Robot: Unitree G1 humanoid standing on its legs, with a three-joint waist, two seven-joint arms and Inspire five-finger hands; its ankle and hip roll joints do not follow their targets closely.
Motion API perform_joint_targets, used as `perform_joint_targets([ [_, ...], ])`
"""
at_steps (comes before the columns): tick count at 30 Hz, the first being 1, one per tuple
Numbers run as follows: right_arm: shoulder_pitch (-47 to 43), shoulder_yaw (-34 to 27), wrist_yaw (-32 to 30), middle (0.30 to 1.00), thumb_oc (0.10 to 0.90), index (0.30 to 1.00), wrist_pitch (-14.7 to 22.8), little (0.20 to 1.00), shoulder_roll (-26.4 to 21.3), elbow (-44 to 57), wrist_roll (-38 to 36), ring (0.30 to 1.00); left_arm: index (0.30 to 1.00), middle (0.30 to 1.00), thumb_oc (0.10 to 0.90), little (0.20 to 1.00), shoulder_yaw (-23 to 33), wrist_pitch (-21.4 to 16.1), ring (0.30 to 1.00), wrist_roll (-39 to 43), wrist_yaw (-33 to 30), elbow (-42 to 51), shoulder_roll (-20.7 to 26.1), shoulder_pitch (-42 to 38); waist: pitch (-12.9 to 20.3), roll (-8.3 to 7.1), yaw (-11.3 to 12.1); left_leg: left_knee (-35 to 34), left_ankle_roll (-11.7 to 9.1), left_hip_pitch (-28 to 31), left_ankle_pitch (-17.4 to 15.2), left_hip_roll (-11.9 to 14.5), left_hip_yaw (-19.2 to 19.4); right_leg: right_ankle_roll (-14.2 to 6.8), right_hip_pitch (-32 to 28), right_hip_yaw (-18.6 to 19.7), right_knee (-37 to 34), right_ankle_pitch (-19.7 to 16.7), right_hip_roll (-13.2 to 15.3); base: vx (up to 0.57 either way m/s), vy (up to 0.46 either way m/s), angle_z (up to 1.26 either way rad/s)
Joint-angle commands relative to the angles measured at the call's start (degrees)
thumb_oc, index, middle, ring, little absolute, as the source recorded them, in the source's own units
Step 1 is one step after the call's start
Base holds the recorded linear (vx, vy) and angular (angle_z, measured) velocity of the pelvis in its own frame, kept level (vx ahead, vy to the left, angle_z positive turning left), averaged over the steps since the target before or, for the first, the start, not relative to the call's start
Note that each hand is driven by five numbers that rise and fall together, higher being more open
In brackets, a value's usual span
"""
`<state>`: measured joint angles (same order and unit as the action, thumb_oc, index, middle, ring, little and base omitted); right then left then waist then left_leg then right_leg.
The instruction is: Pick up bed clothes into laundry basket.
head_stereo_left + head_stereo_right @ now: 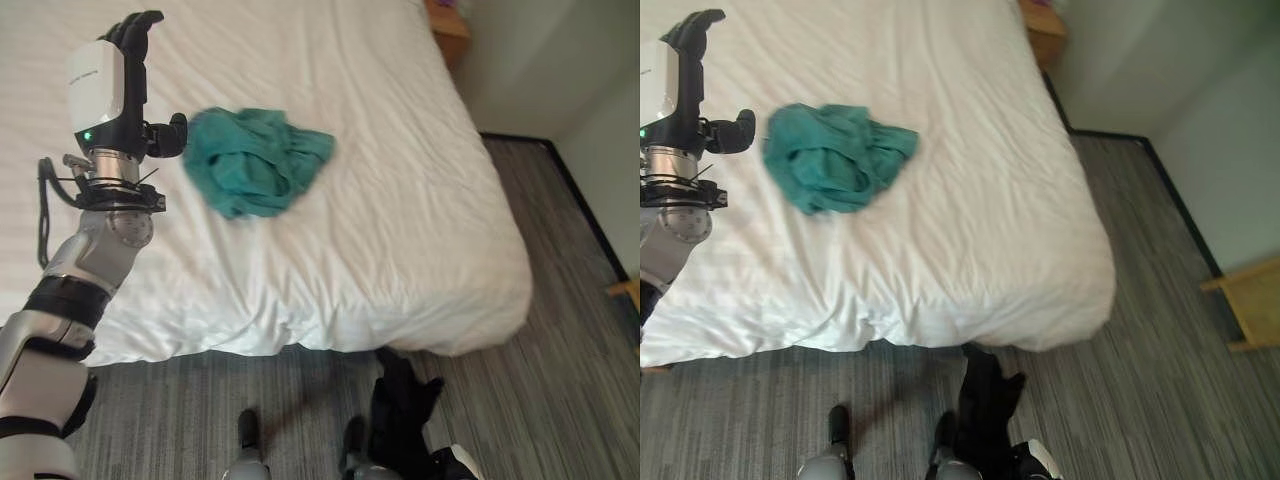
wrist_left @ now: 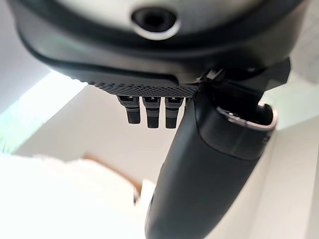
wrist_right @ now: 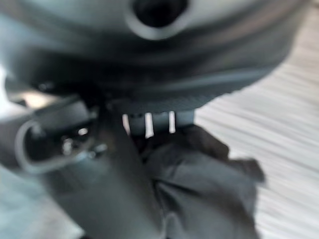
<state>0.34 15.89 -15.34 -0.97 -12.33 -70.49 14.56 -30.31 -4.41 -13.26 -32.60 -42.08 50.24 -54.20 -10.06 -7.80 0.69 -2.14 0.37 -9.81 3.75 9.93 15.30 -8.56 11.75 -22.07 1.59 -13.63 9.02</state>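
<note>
Teal garment (image 1: 256,160) on white bed (image 1: 400,240), grey striped carpet (image 1: 560,400); left hand (image 1: 125,85) spread empty, right hand (image 3: 99,164) clutching dark cloth (image 3: 204,184)

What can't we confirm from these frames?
- Right hand: its fingers are hidden behind the dark garment, and the wrist view is blurred.
- Dark garment: bottom edge cuts it off in the eye views.
- Teal garment: bunched, type unclear.
- Left hand: open, raised beside it.
</note>
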Motion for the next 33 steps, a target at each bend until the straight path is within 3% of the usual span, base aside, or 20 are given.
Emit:
perform_joint_targets([
  [1,0.6,-1.1,-2.3,0.3,0.4,0.3,-0.1,0.3,-3.2,0.1,-0.4,0.3,0.9,0.9,0.8,0.9,2.1,0.6,0.9,-3.4,-2.1,-2.8,5.6,-10.4,1.1,-0.96,4.2,-2.2,-4.8,1.2,-2.1,-0.7,-3.2,-6.4,-11.8,-2.2,3.7,1.7,4.2,0.1,0.034,-0.65],
  [6,1.6,-1.2,-1.3,0.3,0.4,0.3,0.3,0.3,-3.1,-2.1,-1.1,0.3,0.9,0.9,0.8,0.9,-1.3,1.7,0.9,-4.9,-1.3,-8.8,7.5,-15.2,1.5,-3.68,3.9,-2.4,-4.7,0.3,-2.4,-0.6,-1.6,-6.4,-12.4,-1.0,-0.9,-3.4,4.2,-0.02,-0.018,-0.37],
  [9,0.5,-0.6,-0.7,0.3,0.4,0.3,0.4,0.3,-2.7,-2.9,-1.6,0.3,0.9,0.9,0.8,0.9,-1.1,2.0,0.9,-3.7,-1.3,-13.2,8.5,-17.1,1.2,-4.81,3.5,-2.4,-5.6,-1.7,-1.8,1.3,-1.2,-6.4,-11.4,-1.2,-2.6,-7.0,4.1,-0.04,-0.065,-0.14],
  [15,-1.4,-0.5,-0.7,0.3,0.4,0.3,1.2,0.3,-3.4,-1.8,-3.2,0.3,0.9,0.9,0.8,0.9,3.9,-1.1,0.9,4.4,-1.4,-16.8,3.6,-16.0,0.5,-5.48,1.1,-2.3,-6.8,-4.7,-1.0,2.9,-2.1,-6.4,-10.0,1.2,-3.9,-9.1,4.1,-0.01,-0.017,-0.02],
  [17,-2.3,-0.7,-0.8,0.3,0.4,0.3,1.1,0.3,-4.7,-1.7,-3.9,0.3,0.9,0.9,0.8,0.9,4.9,-2.5,0.9,7.5,-0.9,-16.6,2.0,-15.4,1.0,-5.23,0.0,-2.4,-7.5,-5.3,-2.2,3.5,-2.9,-6.4,-10.2,2.1,-5.0,-9.1,3.8,0.06,-0.026,0.22],
  [23,-4.8,0.6,-1.1,0.3,0.4,0.3,1.6,0.3,-6.0,-1.5,-4.9,0.3,0.9,0.9,0.8,0.9,2.2,-2.8,0.9,8.2,1.1,-19.9,-5.6,-15.1,0.5,-6.38,-1.9,-2.6,-7.8,-7.4,-1.7,3.8,-3.1,-6.4,-8.2,3.0,-6.0,-9.8,3.6,-0.02,-0.013,0.08],
  [24,-5.1,1.2,-1.2,0.3,0.4,0.3,1.7,0.3,-5.7,-1.5,-4.7,0.3,0.684,0.684,0.656,0.684,1.3,-2.5,0.684,7.3,2.7,-21.9,-7.4,-15.3,-0.1,-6.72,-2.2,-2.6,-7.9,-7.9,-1.4,3.9,-3.1,-6.4,-7.9,2.6,-6.0,-9.8,3.5,-0.13,-0.03,-0.03],
  [25,-5.2,1.1,-1.3,0.3,0.4,0.3,1.7,0.3,-5.6,-1.5,-4.7,0.3,0.3,0.3,0.4,0.3,1.2,-2.6,0.3,7.3,2.8,-22.2,-7.5,-15.6,-0.5,-6.93,-2.0,-2.7,-7.5,-8.3,0.2,3.7,-2.4,-6.4,-7.3,2.4,-5.6,-10.3,3.8,-0.13,-0.017,-0.03],
  [26,-5.5,1.6,-1.2,0.3,0.4,0.3,1.7,0.3,-5.3,-1.8,-4.5,0.3,0.3,0.3,0.4,0.3,0.8,-2.6,0.3,6.3,3.7,-22.2,-10.4,-14.8,-0.8,-6.98,-2.1,-2.8,-7.6,-8.5,0.1,3.6,-2.7,-6.4,-7.0,2.7,-5.7,-9.9,3.8,-0.09,0.008,-0.05],
  [33,-5.4,1.9,-0.8,0.3,0.4,0.3,2.0,0.3,-6.1,-1.3,-5.3,0.3,0.3,0.3,0.4,0.3,-1.5,-3.0,0.3,6.5,3.6,-17.5,-19.0,-17.7,-0.8,-5.82,-2.3,-2.9,-7.1,-7.1,-1.1,2.1,-3.1,-6.4,-7.7,3.4,-5.7,-7.2,4.5,0.0,0.004,0.05],
])
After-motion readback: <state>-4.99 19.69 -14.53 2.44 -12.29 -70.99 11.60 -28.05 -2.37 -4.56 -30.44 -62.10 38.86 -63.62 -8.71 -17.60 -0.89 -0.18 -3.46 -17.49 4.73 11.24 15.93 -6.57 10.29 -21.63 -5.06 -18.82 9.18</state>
